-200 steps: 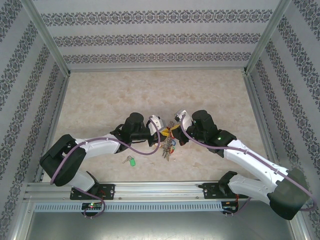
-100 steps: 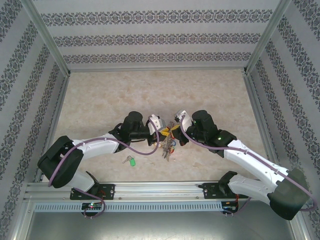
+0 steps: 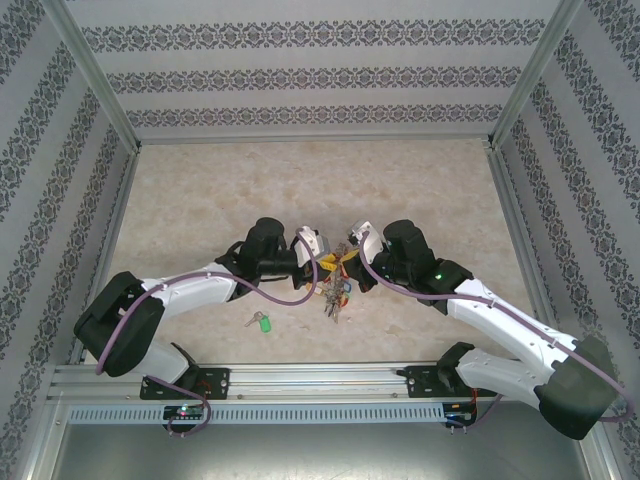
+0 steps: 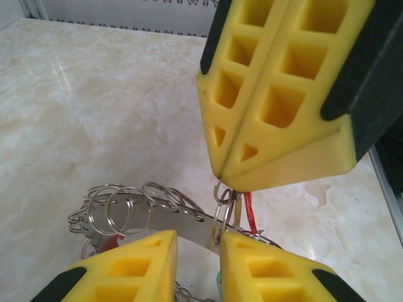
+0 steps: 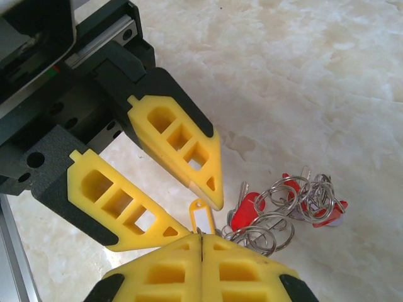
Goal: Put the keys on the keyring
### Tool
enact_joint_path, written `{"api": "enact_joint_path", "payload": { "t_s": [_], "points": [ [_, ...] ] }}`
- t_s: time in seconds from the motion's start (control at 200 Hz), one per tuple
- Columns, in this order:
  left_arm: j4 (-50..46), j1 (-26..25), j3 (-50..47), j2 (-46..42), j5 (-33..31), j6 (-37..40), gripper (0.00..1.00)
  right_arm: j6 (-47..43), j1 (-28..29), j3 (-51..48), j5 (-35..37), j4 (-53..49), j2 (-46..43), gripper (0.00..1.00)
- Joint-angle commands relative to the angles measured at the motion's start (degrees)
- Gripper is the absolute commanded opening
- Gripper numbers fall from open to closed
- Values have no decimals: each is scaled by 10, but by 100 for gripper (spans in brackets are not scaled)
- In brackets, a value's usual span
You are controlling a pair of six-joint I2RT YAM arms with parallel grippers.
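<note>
- Your left gripper (image 4: 198, 238) reaches in from 9 o'clock in the top view. Its yellow fingers (image 4: 132, 258) stand a narrow gap apart, and the keyring (image 4: 186, 225) band crosses that gap. You cannot tell whether either pad presses on the metal.
- Your right gripper (image 5: 201, 240) comes from 3 o'clock. Its fingers are pressed flat together, and the tip pinches a small split ring (image 4: 223, 192) right at the band.
- The two grippers meet tip to tip over the middle of the table (image 3: 200, 190), with the keyring between them. Its tagged keys hang toward 6 o'clock (a tangle, hard to count).
- From the right wrist, a yellow tag (image 5: 201, 218) sits just above the closed fingertips. Red tags (image 5: 244, 211) and loose wire rings lie at 3 o'clock of it.
- The green-tagged key (image 3: 262, 322) lies flat on the table, apart from both grippers, at about 8 o'clock from the keyring.
</note>
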Motion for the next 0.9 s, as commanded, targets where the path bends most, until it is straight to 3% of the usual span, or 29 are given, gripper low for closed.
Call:
{"api": "enact_joint_path", "payload": {
  "t_s": [0.0,0.6,0.894],
  "points": [
    [-33,5,29,-3,25,26,25,-8,2,21,-16,10,0,0],
    [-102,5,67,24,49,50,25,-4,1,25,-19,10,-4,0],
    [-94,5,70,34,49,44,19,-2,1,25,-25,10,-2,0]
  ]
}}
